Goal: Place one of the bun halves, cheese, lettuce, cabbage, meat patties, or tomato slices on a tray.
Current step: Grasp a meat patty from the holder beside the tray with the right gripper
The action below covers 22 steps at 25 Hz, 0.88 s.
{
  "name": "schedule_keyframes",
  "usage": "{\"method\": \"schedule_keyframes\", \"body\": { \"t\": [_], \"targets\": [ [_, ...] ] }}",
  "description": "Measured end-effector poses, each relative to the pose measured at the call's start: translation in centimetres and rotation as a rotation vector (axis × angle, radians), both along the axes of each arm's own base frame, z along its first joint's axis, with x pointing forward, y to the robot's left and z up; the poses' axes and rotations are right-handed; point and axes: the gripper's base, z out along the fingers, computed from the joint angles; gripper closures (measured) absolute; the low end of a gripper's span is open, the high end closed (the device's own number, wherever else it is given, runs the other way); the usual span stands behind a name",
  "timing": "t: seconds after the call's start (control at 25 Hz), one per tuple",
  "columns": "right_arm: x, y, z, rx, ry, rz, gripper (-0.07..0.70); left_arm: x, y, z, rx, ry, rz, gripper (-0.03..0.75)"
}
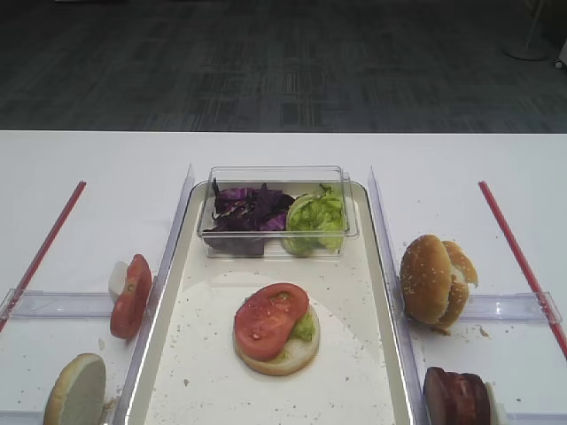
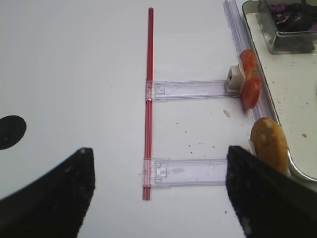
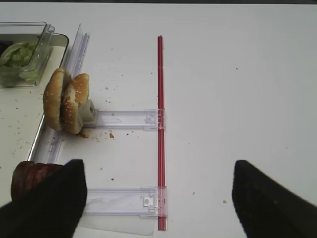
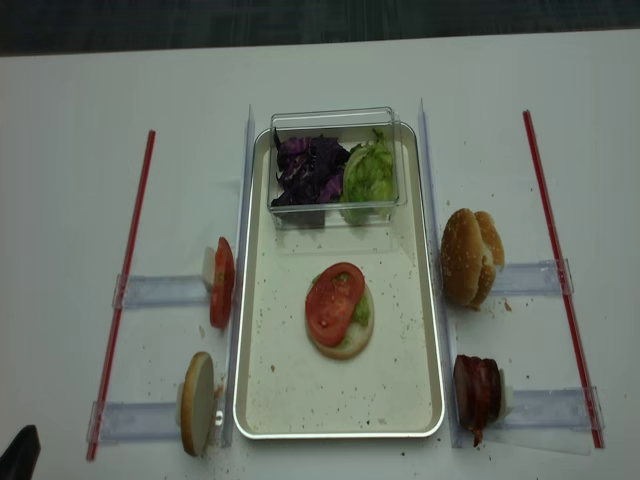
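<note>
A tomato slice [image 1: 269,320] is stacked on a bun half [image 1: 279,347] mid-tray [image 1: 372,292]; both grippers [image 3: 158,198] [image 2: 158,193] are seen spread wide, nothing held

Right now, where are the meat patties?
In the overhead view, the meat patties stand on edge just outside the tray by its near right corner, below the sesame bun halves.

High front: looks across tray [image 1: 168,354] — near.
Realsense: straight down, farther off.
Wrists: each over one red strip [image 3: 160,129]; share tray edges.
</note>
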Motion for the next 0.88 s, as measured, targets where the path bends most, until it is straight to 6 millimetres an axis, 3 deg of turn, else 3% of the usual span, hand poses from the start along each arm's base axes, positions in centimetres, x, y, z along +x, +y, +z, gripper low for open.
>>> {"method": "schedule_keyframes", "body": {
  "t": [0.88],
  "targets": [
    [0.00,0.01,0.00,0.001,0.000,0.001,0.016,0.00,0.00,0.00,0.000,0.000,0.000,0.213]
  ]
}}
